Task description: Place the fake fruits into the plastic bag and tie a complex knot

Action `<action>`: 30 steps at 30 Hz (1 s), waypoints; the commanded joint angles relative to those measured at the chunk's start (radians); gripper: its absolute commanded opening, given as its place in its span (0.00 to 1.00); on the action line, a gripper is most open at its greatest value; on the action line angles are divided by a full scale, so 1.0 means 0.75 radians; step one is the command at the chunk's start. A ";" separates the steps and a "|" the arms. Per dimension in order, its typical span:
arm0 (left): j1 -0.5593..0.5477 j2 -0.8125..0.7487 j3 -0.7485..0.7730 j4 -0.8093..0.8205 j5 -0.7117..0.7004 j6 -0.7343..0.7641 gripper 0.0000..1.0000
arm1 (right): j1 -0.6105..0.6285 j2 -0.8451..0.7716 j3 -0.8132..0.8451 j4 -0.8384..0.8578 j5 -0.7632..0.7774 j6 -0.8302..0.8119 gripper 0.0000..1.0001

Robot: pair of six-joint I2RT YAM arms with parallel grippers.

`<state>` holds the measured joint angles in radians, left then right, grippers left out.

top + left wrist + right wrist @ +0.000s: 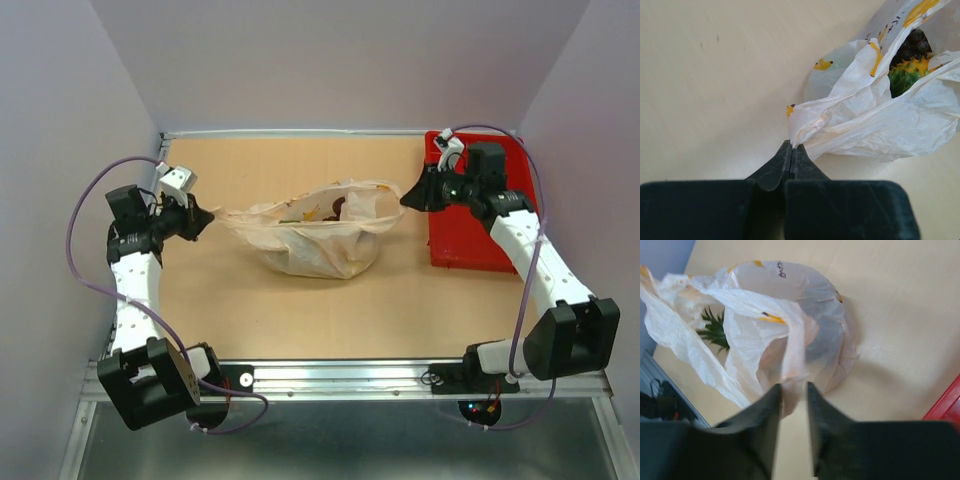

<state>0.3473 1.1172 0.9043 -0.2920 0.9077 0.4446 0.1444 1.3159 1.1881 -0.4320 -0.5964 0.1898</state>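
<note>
Black fingers [775, 170] of the left gripper [791, 146] are clenching one end of the plastic bag [865, 120], which is lying on the table [250, 300], stretching left to right between both grippers. Its other handle is hanging loose at the right gripper [792, 390], whose jaws are standing parted. Beneath the right arm [520, 240] a red tray [450, 250] is sitting. Wrist views are showing fruit the top view is only hinting at: a grape cluster [915, 42] and a pineapple crown [715, 330].

No text can be read; print on the plastic bag [815, 305] is too blurred.
</note>
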 commanded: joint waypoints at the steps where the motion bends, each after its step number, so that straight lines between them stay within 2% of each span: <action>1: -0.009 -0.021 0.079 -0.018 -0.001 0.053 0.02 | -0.004 0.055 0.081 0.022 -0.160 -0.067 0.20; 3: -0.009 -0.033 0.079 -0.026 -0.002 0.058 0.07 | -0.002 0.064 0.097 0.022 -0.233 -0.071 0.00; 4: -0.011 -0.041 0.081 -0.026 -0.002 0.052 0.10 | -0.004 0.062 0.103 0.022 -0.254 -0.073 0.00; 5: -0.009 -0.046 0.091 -0.026 0.011 0.049 0.25 | -0.002 0.058 0.107 0.022 -0.266 -0.071 0.00; 7: -0.011 -0.050 0.168 -0.044 0.029 0.064 0.45 | -0.004 0.041 0.124 0.020 -0.264 -0.063 0.00; 8: -0.009 -0.052 0.238 -0.008 0.045 0.011 0.61 | -0.002 0.013 0.124 0.020 -0.264 -0.067 0.00; 11: -0.023 -0.003 0.440 0.074 0.092 -0.034 0.81 | -0.004 -0.030 0.122 0.022 -0.262 -0.061 0.00; 13: -0.090 0.071 0.551 0.101 0.097 -0.102 0.89 | -0.004 -0.038 0.109 0.018 -0.264 -0.059 0.00; 15: -0.197 0.124 0.693 0.099 0.036 -0.112 0.90 | -0.004 -0.051 0.103 0.020 -0.266 -0.059 0.00; 16: -0.329 0.173 0.723 0.097 0.001 -0.110 0.91 | -0.004 -0.055 0.095 0.020 -0.260 -0.057 0.00; 17: -0.407 0.198 0.741 0.099 -0.064 -0.110 0.91 | -0.002 -0.057 0.091 0.020 -0.260 -0.061 0.00; 21: -0.679 0.367 0.794 0.093 -0.108 -0.141 0.91 | -0.002 -0.057 0.081 0.020 -0.256 -0.065 0.00; 23: -0.808 0.479 0.827 0.083 -0.132 -0.145 0.95 | -0.004 -0.059 0.077 0.020 -0.248 -0.069 0.00; 27: -0.941 0.662 0.954 -0.054 -0.118 -0.112 0.95 | -0.004 -0.073 0.066 0.018 -0.225 -0.083 0.00; 30: -0.964 0.774 0.985 -0.207 -0.043 -0.055 0.94 | -0.004 -0.071 0.064 0.016 -0.207 -0.098 0.01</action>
<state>-0.3592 1.6859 1.5772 -0.3061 0.8177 0.3622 0.1444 1.2945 1.2083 -0.4419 -0.7658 0.1455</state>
